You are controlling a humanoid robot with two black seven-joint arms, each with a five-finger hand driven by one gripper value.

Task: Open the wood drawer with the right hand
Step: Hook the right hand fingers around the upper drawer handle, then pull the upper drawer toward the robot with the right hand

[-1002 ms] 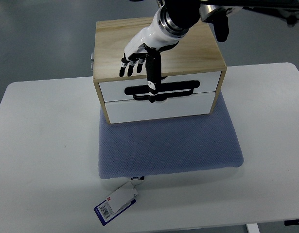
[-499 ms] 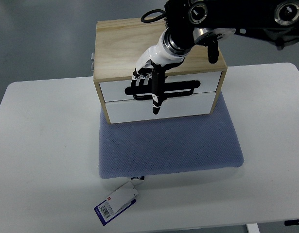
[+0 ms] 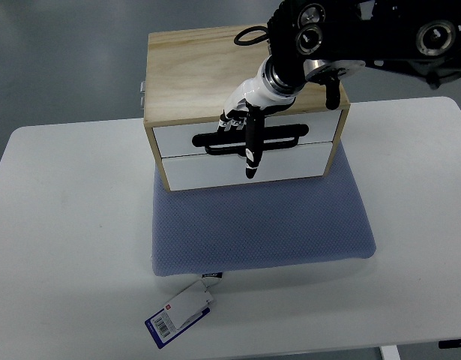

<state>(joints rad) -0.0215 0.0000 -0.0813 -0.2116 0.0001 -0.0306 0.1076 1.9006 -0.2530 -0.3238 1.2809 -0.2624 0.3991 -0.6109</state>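
Note:
A light wooden drawer box (image 3: 193,67) stands at the back of a blue-grey mat (image 3: 260,225). It has two white drawer fronts, the upper drawer (image 3: 324,126) and the lower drawer (image 3: 208,171), and both sit flush with the box. A black handle (image 3: 286,139) runs across the upper front. My right hand (image 3: 241,147) reaches in from the upper right. Its fingers (image 3: 231,122) are curled against the top of the upper front, just above the handle. The black thumb points down across the handle onto the lower front. I cannot see anything held.
The mat lies on a white table (image 3: 65,225). A blue and white label tag (image 3: 179,313) hangs off the mat's front left corner. A small metal fitting (image 3: 142,88) sticks out from the box's left side. Grey floor lies beyond the table.
My right hand came down from the box top onto the drawer front, curled its fingers, then slid slightly right along the handle. Both drawers stay flush.

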